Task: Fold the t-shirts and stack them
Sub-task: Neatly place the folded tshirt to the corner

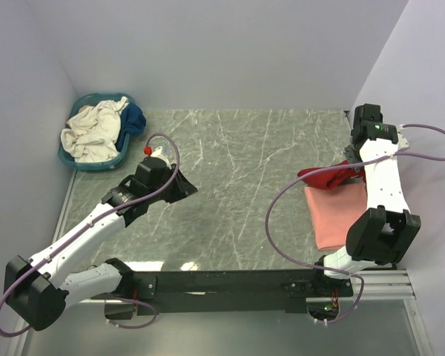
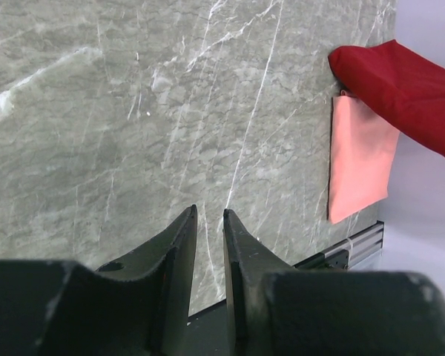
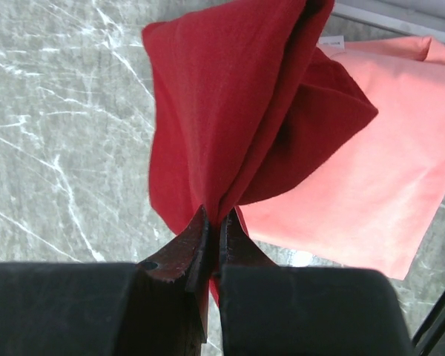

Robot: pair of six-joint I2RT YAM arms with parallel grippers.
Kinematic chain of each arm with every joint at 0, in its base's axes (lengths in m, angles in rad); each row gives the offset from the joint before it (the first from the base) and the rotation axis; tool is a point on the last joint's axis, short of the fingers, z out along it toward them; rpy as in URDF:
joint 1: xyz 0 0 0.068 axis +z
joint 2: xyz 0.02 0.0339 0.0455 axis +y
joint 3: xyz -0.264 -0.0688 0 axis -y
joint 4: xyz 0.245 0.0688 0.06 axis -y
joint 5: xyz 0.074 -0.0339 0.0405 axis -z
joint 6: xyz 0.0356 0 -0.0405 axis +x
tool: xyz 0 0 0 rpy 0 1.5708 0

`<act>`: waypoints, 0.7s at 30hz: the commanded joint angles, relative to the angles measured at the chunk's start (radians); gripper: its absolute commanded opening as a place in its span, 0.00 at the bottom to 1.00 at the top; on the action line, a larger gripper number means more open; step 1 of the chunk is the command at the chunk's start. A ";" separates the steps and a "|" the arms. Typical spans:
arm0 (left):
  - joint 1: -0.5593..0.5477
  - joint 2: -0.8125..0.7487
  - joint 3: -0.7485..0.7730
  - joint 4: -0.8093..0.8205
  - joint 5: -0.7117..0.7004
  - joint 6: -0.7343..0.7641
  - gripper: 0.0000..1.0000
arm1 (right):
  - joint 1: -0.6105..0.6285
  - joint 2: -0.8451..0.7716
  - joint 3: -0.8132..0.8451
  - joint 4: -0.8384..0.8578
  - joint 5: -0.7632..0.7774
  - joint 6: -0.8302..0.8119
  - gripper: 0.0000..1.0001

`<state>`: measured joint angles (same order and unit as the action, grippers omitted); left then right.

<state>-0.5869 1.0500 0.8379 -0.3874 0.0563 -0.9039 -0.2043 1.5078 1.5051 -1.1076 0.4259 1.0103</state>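
While the salmon pink shirt (image 1: pixel 334 215) lies folded flat as the bottom of the stack, the right gripper (image 3: pixel 213 222) is clamped tight on a bunched fold of the deep red shirt (image 3: pixel 230 111). The red cloth hangs from the fingers in a loose drape over the pink shirt's far end, part of it spilling past the pink edge toward the middle of the table (image 1: pixel 245 185). Whether its lower edge rests on the pink one I cannot tell.

The left gripper (image 2: pixel 209 215) hovers well away from the pink shirt, across the table from it, its fingers a narrow slit apart with nothing between them. At the corner diagonally opposite the pink shirt, the teal basket (image 1: pixel 104 165) holds a cream-white shirt (image 1: pixel 93 130) and a dark blue one (image 1: pixel 136 119), both crumpled.

To my eye the step in hand is stacking the red shirt on the pink one. The red is gathered rather than squared, so the next move calls for lowering it inside the pink shirt's outline with the edges lined up. The gripper should let go only once the cloth is laid. Held from a single pinch it could slump into a heap, so the left arm may be wanted to steady a corner. The two shirts in the basket look untouched.
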 commanded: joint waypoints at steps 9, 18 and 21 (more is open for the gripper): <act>-0.010 0.001 -0.006 0.022 0.000 -0.007 0.27 | -0.024 -0.035 0.119 -0.015 0.013 -0.055 0.00; -0.016 0.010 -0.010 0.024 -0.003 -0.009 0.27 | -0.029 -0.044 0.118 0.022 -0.018 -0.098 0.00; -0.016 0.011 -0.011 0.024 -0.003 -0.009 0.27 | -0.029 -0.044 0.130 0.035 -0.036 -0.113 0.00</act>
<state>-0.5980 1.0595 0.8333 -0.3862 0.0559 -0.9070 -0.2237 1.5074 1.5803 -1.1160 0.3939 0.9211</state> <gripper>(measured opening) 0.268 0.045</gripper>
